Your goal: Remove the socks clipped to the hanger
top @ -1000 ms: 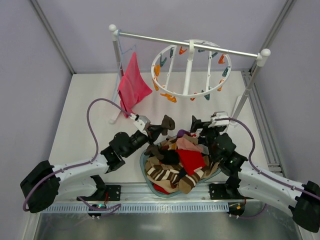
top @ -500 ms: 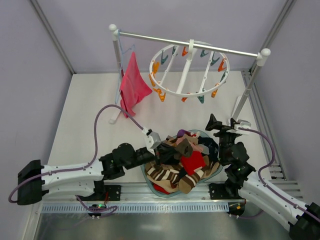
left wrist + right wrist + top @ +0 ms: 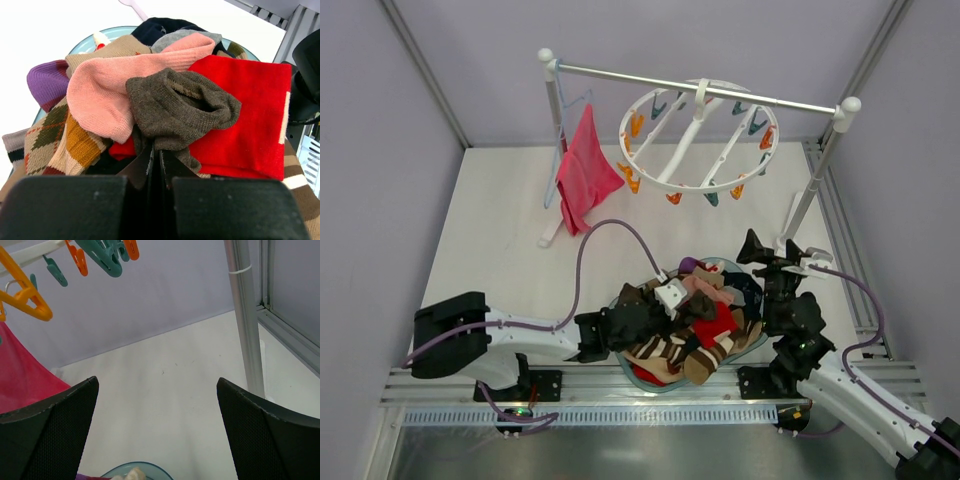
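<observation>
The white round hanger hangs from the metal rail, its orange and teal clips holding nothing; some clips show in the right wrist view. Several socks lie heaped in a teal bowl. My left gripper is over the heap, shut on a dark brown sock that rests on a red sock and a pink sock. My right gripper is open and empty, just right of the bowl, pointing toward the hanger.
A pink cloth hangs on a light-blue wire hanger at the rail's left post. The rail's right post stands close to my right gripper and shows in the right wrist view. The bowl's rim shows there too.
My left gripper has carried the dark brown sock from mid-air down onto the heap in the bowl. My right gripper pulled back to the right. The hanger has swung and tilted.
</observation>
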### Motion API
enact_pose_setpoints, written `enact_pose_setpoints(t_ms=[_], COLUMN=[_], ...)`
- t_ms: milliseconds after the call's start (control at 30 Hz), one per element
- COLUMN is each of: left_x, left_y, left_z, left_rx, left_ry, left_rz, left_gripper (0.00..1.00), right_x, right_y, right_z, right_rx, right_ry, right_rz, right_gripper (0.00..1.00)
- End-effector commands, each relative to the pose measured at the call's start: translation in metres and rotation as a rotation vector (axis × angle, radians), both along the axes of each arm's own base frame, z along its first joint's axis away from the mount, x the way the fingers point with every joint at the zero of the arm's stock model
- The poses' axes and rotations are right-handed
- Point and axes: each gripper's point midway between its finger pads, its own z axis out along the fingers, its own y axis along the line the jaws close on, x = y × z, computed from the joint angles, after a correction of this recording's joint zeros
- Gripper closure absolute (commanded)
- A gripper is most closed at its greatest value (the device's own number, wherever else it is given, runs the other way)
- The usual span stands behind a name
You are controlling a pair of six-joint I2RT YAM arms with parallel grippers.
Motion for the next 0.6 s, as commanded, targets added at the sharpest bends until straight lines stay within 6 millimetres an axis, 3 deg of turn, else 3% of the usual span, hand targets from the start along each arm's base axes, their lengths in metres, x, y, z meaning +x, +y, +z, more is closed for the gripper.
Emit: enact_pose_setpoints(t_ms=[0,100,133,167,200,267,567], left_x=[0.002,-0.005,-0.008,-0.010,-0.011,-0.010,-0.001], left_y=[0.003,0.006,0.009,0.010,0.013,0.020,0.047], left_z=[-0.008,0.000,0.006,0.010,0.013,0.020,0.041], left_rx=[0.069,0.072,0.063,0.058,0.053,0.048,0.062], left_ry=[-0.011,-0.026,-0.029,-0.030,-0.035,-0.043,-0.057], left_rz=[0.043,0.050,0.047,0.047,0.048,0.076,0.179], left_gripper=[1.00,1.00,0.94,0.77,0.38,0.02,0.00], right_x=[-0.003,-0.003,-0.003,-0.003,-0.003,-0.003,-0.003], right_y=[-0.006,-0.006,-0.005,-0.005,-0.004,-0.004,-0.004], right_z=[0.010,0.010,0.010,0.011,0.010,0.010,0.010], right_rx=[0.073,0.072,0.070,0.070,0.069,0.069,0.070], right_ry=[-0.051,-0.048,-0.046,-0.048,-0.047,-0.045,-0.047], right_rz=[-0.016,-0.016,-0.014,-0.013,-0.010,-0.010,-0.003], right_gripper=[0.00,0.01,0.00,0.00,0.00,0.00,0.00])
